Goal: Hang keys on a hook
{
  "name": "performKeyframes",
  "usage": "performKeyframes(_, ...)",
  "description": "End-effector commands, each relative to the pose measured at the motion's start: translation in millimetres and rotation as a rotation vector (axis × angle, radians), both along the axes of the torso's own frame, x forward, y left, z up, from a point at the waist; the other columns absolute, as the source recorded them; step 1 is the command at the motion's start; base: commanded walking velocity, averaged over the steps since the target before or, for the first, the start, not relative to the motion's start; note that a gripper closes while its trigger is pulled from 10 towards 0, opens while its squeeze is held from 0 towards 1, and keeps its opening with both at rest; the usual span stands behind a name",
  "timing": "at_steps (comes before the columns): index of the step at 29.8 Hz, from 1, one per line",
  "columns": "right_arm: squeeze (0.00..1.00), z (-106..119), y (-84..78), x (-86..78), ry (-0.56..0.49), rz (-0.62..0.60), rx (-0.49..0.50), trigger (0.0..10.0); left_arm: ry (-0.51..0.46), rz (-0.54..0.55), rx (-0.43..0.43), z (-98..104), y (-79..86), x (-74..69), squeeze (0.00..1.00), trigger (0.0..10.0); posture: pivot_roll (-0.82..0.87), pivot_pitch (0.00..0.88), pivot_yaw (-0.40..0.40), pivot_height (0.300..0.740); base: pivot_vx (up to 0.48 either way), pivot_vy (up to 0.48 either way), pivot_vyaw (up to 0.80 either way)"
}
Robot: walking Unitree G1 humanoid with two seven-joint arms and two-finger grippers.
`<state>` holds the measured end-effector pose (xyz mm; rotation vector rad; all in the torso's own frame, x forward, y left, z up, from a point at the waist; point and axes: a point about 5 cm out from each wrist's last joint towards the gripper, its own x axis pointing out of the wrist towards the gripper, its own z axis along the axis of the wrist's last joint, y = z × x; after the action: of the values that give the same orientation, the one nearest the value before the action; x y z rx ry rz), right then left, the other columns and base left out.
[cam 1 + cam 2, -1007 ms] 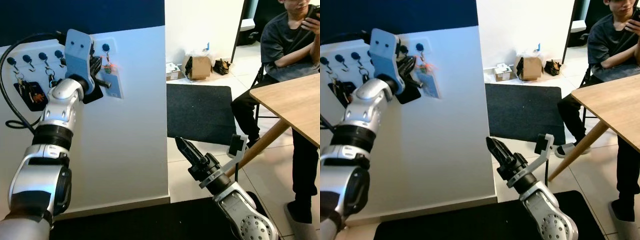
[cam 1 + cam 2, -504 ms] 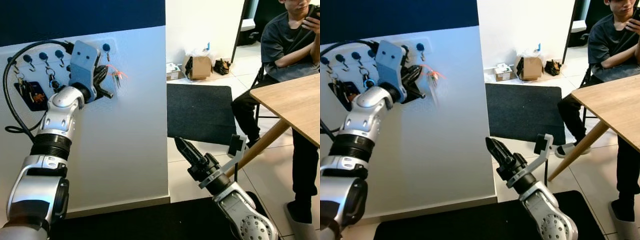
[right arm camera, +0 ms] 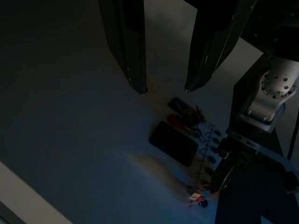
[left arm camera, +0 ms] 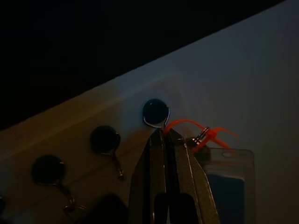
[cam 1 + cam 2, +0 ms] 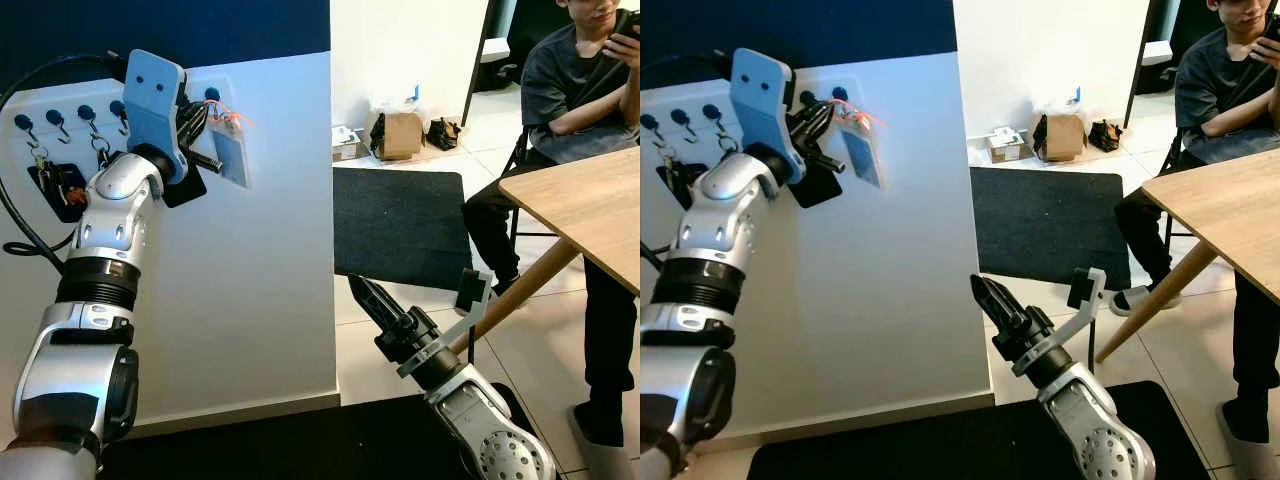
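Observation:
A white hook rack [image 5: 60, 100] with dark round knobs is fixed on the white wall. My left gripper [image 5: 203, 118] is raised to the rightmost hook [image 4: 156, 113] and is shut on the keys' orange loop [image 4: 194, 132]. In the left wrist view its fingertips [image 4: 158, 135] nearly touch the hook's wire. A clear tag with a blue card [image 5: 232, 152] hangs from the loop, tilted away from the wall. Whether the loop is over the hook I cannot tell. My right gripper [image 5: 363, 292] is held low in front of me, open and empty.
Other keys and a black fob [image 5: 58, 185] hang on the rack's left hooks. The wall ends at a corner [image 5: 332, 250]. To the right are a black mat [image 5: 400, 225], a cardboard box [image 5: 400, 135], a wooden table [image 5: 590, 215] and a seated person [image 5: 580, 90].
My left gripper dipped with the keys swinging, then rose back up to the rightmost hook. The tag now hangs higher and tilted. The right arm has stayed put.

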<state>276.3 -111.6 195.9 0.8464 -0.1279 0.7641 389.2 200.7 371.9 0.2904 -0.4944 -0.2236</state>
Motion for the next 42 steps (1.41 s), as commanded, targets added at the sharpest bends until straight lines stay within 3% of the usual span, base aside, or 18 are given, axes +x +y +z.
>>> performKeyframes(1,0.0,-3.3,3.6,-0.2,0.014,0.016,-0.011,10.0,0.017,0.017,0.01,-0.4,-1.1,3.2,0.0,10.0,0.02,0.169,0.109,0.74,0.0,0.0,0.0)
performKeyframes(20,0.0,-3.7,2.1,-1.4,0.015,0.007,-0.013,10.0,0.114,0.107,-0.003,-7.2,-2.1,18.7,0.0,10.0,0.01,0.173,0.118,0.74,0.0,0.0,0.0)
performKeyframes(26,0.0,-3.8,2.1,-1.5,0.017,0.005,-0.01,10.0,0.161,0.102,0.063,-26.7,-1.1,20.8,0.0,10.0,0.01,0.178,0.117,0.74,0.0,0.0,0.0)
performKeyframes(27,0.0,-3.8,2.0,-1.5,0.018,0.005,-0.01,10.0,0.158,0.093,0.065,-27.9,-1.8,20.4,0.24,10.0,0.01,0.178,0.116,0.74,0.0,0.0,0.0)
performKeyframes(28,0.0,-3.9,1.8,-1.3,0.018,0.006,-0.011,10.0,0.157,0.071,0.043,-28.2,-2.7,19.8,1.0,10.0,0.01,0.179,0.114,0.74,0.0,0.0,0.0)
performKeyframes(33,0.0,-4.1,2.5,-1.2,0.019,0.01,-0.012,10.0,0.126,0.021,0.016,-25.4,-6.0,16.2,1.0,10.0,0.01,0.179,0.114,0.74,0.0,0.0,0.0)
performKeyframes(34,0.0,-4.1,2.8,-1.0,0.019,0.01,-0.012,10.0,0.112,-0.031,-0.03,-25.7,-7.4,12.6,0.0,10.0,0.01,0.178,0.117,0.74,0.0,0.0,0.0)
performKeyframes(41,0.0,-5.9,1.6,-2.3,0.023,0.001,-0.011,10.0,0.094,-0.164,-0.133,-38.8,-5.4,-4.0,0.0,10.0,0.02,0.182,0.128,0.74,0.0,0.0,0.0)
performKeyframes(42,0.0,-7.8,0.4,-3.6,0.029,-0.004,-0.011,10.0,0.11,-0.193,-0.139,-50.2,-6.1,-10.6,0.0,10.0,0.02,0.182,0.13,0.74,0.0,0.0,0.0)
